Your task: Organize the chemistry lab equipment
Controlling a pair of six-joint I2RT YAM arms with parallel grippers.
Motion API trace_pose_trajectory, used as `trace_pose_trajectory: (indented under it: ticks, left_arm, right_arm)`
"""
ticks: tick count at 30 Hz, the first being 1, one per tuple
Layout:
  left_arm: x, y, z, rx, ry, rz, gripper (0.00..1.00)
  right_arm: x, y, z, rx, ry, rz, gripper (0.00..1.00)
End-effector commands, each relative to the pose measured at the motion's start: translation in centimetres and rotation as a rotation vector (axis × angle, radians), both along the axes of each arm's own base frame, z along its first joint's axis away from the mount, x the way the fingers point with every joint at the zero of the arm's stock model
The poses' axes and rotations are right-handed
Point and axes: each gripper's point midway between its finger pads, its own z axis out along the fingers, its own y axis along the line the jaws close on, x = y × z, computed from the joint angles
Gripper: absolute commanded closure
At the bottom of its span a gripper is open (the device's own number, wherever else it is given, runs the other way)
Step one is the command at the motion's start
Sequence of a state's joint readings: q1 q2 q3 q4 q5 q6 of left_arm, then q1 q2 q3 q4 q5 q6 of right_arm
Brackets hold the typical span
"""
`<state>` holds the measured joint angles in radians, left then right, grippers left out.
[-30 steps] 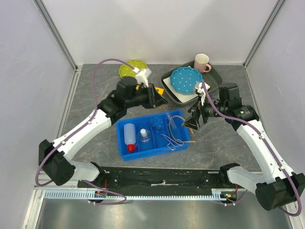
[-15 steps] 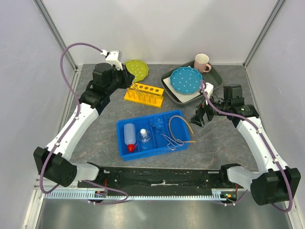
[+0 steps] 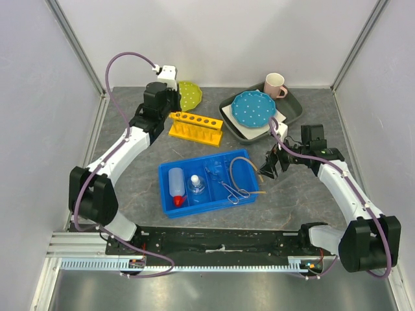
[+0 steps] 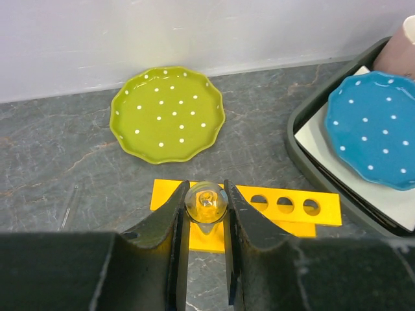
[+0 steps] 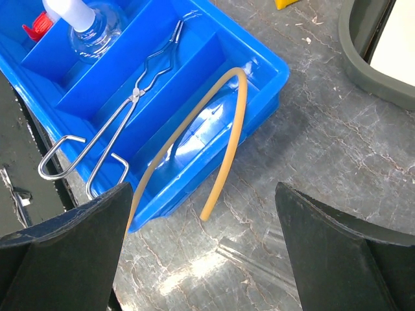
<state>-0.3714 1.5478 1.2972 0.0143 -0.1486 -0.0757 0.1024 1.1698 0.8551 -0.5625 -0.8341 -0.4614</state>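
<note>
Pinching a clear glass tube (image 4: 206, 202) over the yellow rack (image 4: 285, 206), left gripper (image 4: 206, 217); right gripper (image 5: 204, 243) wide apart above tan tubing (image 5: 220, 129)

Bottle (image 3: 176, 185), flask (image 3: 196, 186), tongs (image 3: 231, 189), tubing (image 3: 246, 167) in tray (image 3: 214, 206)

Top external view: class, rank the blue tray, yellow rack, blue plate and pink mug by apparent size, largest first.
1. blue tray
2. yellow rack and blue plate look about alike: the rack is longer, the plate broader
3. pink mug

The right gripper (image 3: 269, 165) gaped beside the blue tray (image 3: 163, 191), the tan rubber tubing loop (image 3: 245, 157) lying just off its jaws.
</note>
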Motion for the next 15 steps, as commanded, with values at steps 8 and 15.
trace_pose_trajectory:
  ticks: [8, 15]
  left_arm:
    - [2.8, 0.3, 0.6, 0.047, -0.081, 0.007, 0.87]
    - [2.8, -0.3, -0.5, 0.040, -0.057, -0.020, 0.87]
  right_arm:
    - [0.9, -0.2, 0.9, 0.035, -0.066, 0.024, 0.02]
    - [1.0, -0.5, 0.8, 0.037, -0.063, 0.015, 0.02]
